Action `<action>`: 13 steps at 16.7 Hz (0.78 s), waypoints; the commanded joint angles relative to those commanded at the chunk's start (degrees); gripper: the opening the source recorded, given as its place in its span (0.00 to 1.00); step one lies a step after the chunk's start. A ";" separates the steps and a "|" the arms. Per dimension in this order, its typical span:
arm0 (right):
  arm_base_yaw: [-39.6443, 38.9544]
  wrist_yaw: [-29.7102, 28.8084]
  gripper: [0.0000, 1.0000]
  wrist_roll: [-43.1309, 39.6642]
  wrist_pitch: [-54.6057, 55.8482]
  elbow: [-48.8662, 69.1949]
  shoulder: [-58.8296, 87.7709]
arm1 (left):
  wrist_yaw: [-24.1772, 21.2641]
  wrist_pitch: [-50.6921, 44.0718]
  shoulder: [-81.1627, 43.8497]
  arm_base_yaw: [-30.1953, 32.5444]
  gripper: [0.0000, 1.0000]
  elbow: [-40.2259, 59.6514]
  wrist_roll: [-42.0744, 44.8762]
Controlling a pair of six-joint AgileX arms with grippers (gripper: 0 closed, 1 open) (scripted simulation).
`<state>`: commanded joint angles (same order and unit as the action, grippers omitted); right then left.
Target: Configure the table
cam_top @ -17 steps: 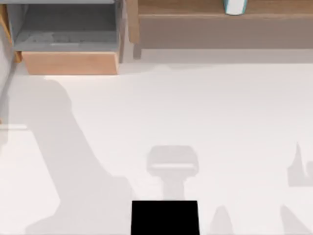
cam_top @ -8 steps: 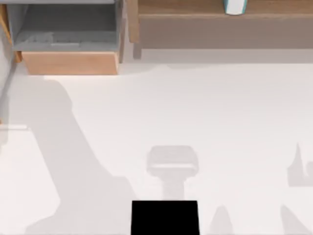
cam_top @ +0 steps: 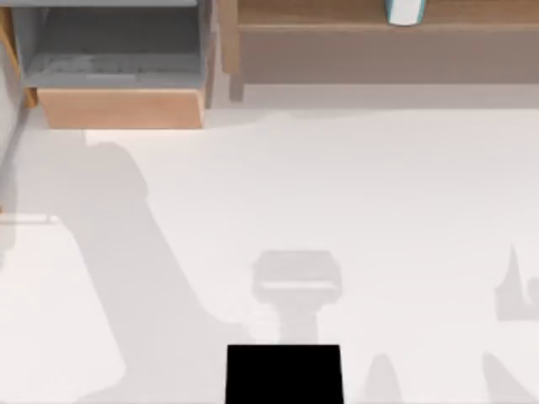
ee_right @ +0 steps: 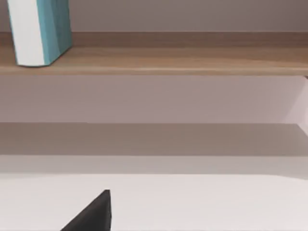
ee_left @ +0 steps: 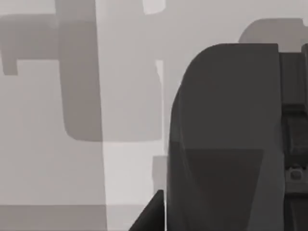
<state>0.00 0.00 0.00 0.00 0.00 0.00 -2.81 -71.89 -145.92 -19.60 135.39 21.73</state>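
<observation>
The white table (cam_top: 354,194) spreads across the top view, with nothing standing on its open surface. Soft arm shadows lie over its left side and front. In the left wrist view, the dark grey body of my left gripper (ee_left: 226,139) hangs over the table (ee_left: 43,168), above blocky shadows. A black corner of my right gripper (ee_right: 94,215) shows in the right wrist view, low over the table (ee_right: 207,202) and facing the wooden shelf (ee_right: 168,60).
A grey box with a wood front (cam_top: 118,108) stands open at the back left. The light-brown shelf unit (cam_top: 370,38) runs along the back right, carrying a white and teal box (cam_top: 404,12) (ee_right: 38,31). A black rectangle (cam_top: 284,374) sits at the front edge.
The large arm shadow on the table's left side has slid to the right. Everything else is as it was.
</observation>
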 joint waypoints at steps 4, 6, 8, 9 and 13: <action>0.00 0.00 1.00 0.00 0.00 0.00 0.00 | 0.52 0.48 9.99 1.30 0.00 -4.85 -6.95; 0.00 0.00 1.00 0.00 0.00 0.00 0.00 | 0.90 1.45 15.37 3.80 0.00 -8.50 -11.58; 0.00 0.00 1.00 0.00 0.00 0.00 0.00 | 1.30 2.72 20.18 7.99 0.00 -13.41 -17.00; 0.00 0.00 1.00 0.00 0.00 0.00 0.00 | 1.52 3.46 22.38 10.60 0.00 -16.21 -19.95; 0.00 0.00 1.00 0.00 0.00 0.00 0.00 | 2.57 7.09 29.96 24.17 0.00 -28.93 -33.07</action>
<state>0.00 0.00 0.00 0.00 0.00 0.00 -0.24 -64.81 -115.96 4.56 106.46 -11.34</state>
